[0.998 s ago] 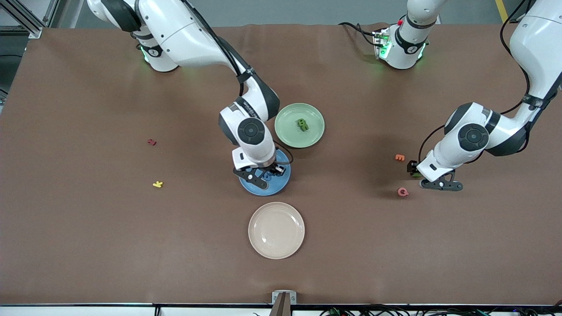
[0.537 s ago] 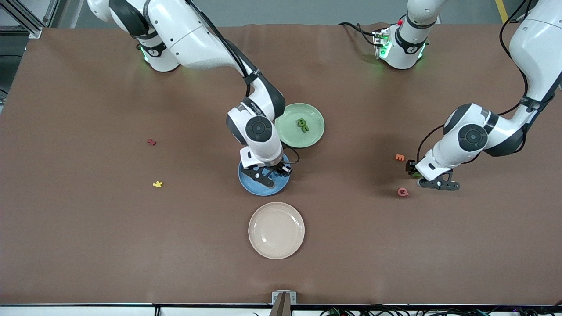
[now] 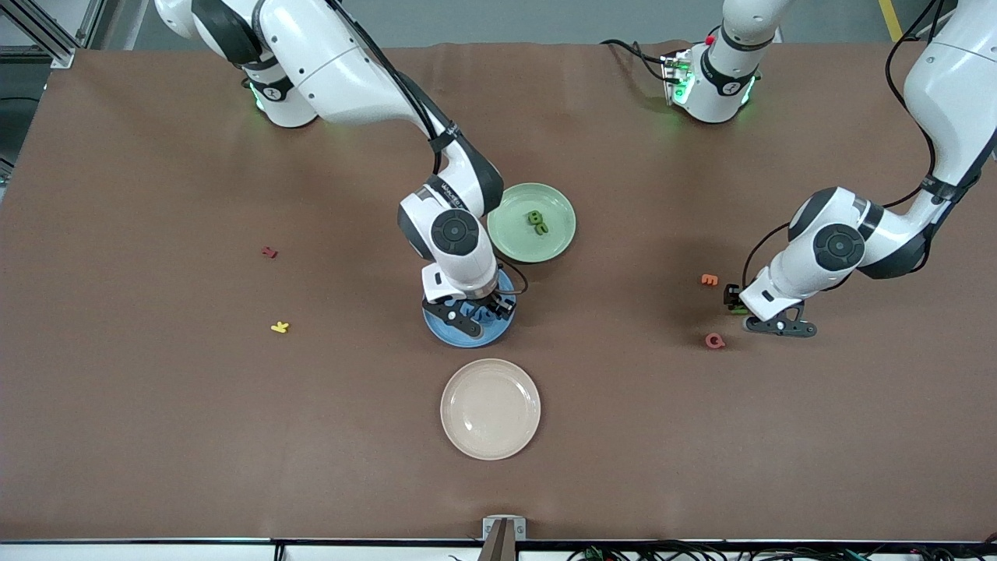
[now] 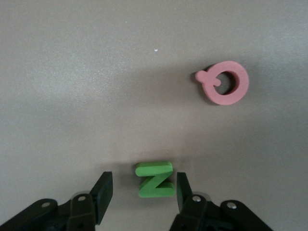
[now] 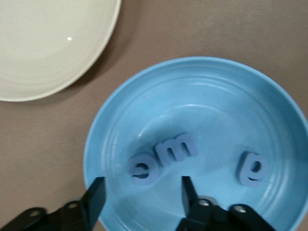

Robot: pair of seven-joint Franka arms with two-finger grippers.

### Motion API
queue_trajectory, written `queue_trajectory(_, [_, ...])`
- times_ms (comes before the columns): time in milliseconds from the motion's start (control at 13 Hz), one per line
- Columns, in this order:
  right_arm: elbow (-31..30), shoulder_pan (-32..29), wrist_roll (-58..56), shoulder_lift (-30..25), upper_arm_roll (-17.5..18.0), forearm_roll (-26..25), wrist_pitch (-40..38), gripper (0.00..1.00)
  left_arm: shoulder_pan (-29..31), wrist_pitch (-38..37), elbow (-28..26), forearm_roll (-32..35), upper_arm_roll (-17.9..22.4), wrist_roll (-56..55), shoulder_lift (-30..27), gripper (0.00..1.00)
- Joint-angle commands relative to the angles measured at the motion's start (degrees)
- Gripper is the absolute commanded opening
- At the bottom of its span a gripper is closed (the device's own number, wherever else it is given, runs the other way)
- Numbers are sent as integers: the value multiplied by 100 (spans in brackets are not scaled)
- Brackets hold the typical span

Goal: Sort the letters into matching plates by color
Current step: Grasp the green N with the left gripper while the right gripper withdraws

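A brown table holds three plates near its middle: a pale green plate, a blue plate just beside it and nearer the front camera, and a cream plate nearer still, which is bare. The right gripper hangs low over the blue plate with its fingers now spread apart and nothing between them; a second ago they were less open in the same spot. In the right wrist view three blue letters lie in the plate's bowl, two touching and one apart, so a blue letter seems to have just been dropped there. Two green letters sit in the green plate. Toward the left arm's end of the table, the left gripper is down at the tabletop, its half-open fingers straddling a green Z without yet clamping it, having narrowed over the last second. A pink Q lies near it, and an orange letter rests nearby. Toward the right arm's end, a red letter and a yellow letter lie loose. The green Z looks like the next piece bound for the green plate.
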Motion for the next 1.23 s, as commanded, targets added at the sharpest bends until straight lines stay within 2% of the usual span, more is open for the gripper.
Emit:
queue_trajectory(0, [64, -31, -104, -332, -6, -15, -797, 99, 37, 96, -22, 130, -12, 40, 51, 61])
queue_trajectory(230, [-110, -224, -508, -1201, -7, -7, -2098, 100, 37, 96, -22, 130, -3, 40, 113, 60])
queue_trajectory(461, [-1197, -653, -1454, -2710, 2, 29, -2557, 100, 19, 96, -14, 130, 14, 40, 121, 52])
queue_trajectory(537, [-1549, -881, -1867, -3177, 2, 29, -2680, 100, 2, 105, -5, 130, 58, 40, 121, 44])
queue_trajectory(691, [-1921, -1425, -2755, -3917, -7, 29, -3214, 100, -7, 105, 4, 130, 67, 40, 130, 20])
queue_trajectory(768, [-1931, -1716, -3212, -4120, -15, 29, -3513, 100, -7, 96, 21, 130, 67, 49, 113, 8])
queue_trajectory(845, [-1931, -2084, -3791, -4331, -24, 29, -3769, 100, -7, 88, 39, 130, 58, 101, 69, 2])
queue_trajectory(1152, [-1922, -3447, -6226, -4763, -33, -59, -4105, 100, 45, -26, 109, 78, -432, 49, -151, 0])
